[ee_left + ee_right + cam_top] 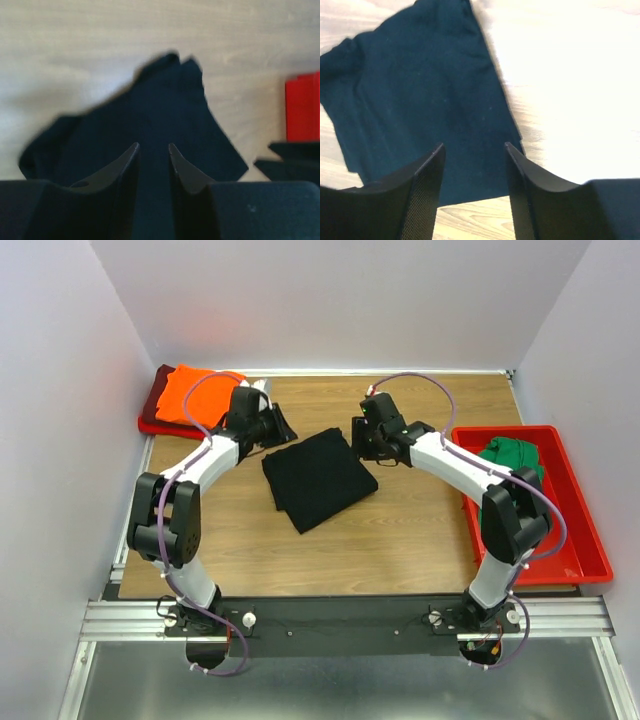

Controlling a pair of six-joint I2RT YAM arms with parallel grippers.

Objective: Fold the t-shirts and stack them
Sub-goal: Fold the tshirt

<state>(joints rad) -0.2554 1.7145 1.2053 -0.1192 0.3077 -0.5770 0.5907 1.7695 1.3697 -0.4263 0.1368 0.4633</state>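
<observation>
Left gripper (154,146) and right gripper (474,145) (both spread, empty) flanked folded black shirt (318,478); stacking it would need a two-sided grip.

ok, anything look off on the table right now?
Nothing is spilled or damaged. The folded black t-shirt lies skewed to the table edges, and in the left wrist view its layers don't line up at one corner. The green t-shirt sits bunched in the red bin, unfolded.
</observation>
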